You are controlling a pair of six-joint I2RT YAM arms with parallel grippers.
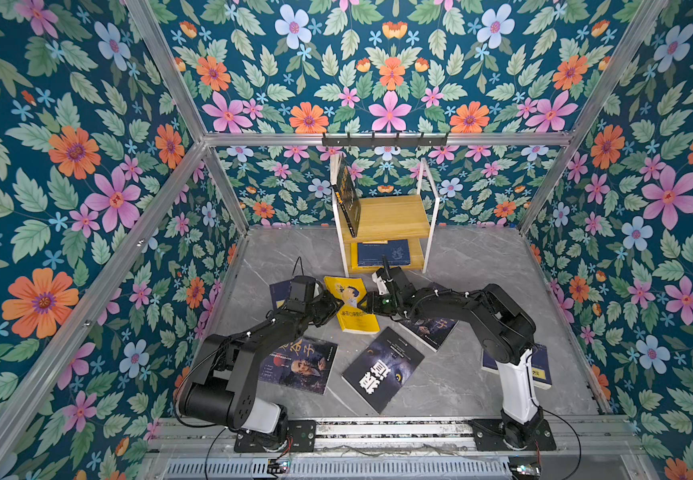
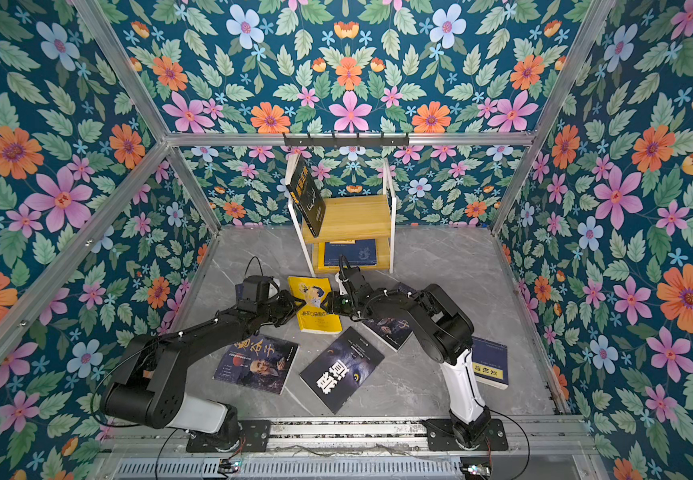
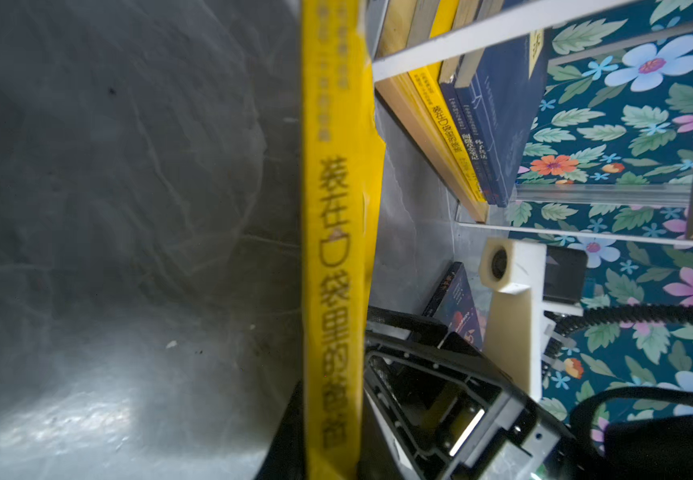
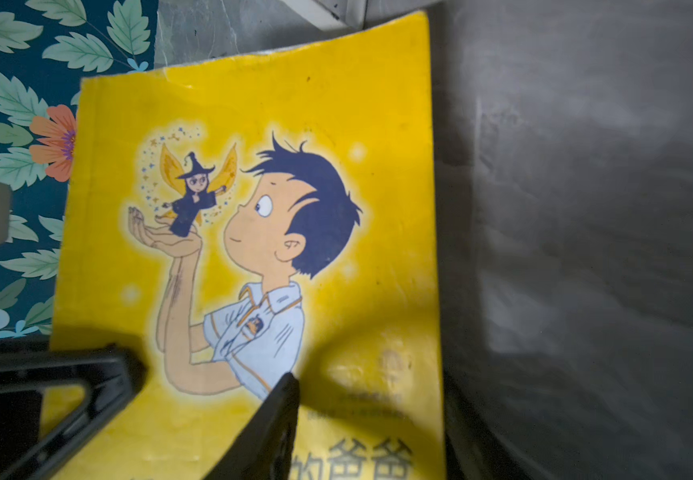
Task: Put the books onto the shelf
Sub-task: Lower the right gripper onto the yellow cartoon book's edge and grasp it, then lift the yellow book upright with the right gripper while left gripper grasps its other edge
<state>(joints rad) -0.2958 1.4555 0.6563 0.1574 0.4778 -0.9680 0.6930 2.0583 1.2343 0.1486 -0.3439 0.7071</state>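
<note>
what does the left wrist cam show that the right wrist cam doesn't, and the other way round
Only the left wrist view: the yellow book seen edge-on, its spine and title facing the camera, and the stacked books lying flat on the lower board of the shelf.
Only the right wrist view: that book's front cover, with a cartoon boy holding up a small winged witch.
Both: the yellow book close up, the grey marbled table and the floral wallpaper.

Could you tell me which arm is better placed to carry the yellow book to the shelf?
Likely left: the left gripper is shut on the yellow book; the right gripper stands open.
</note>
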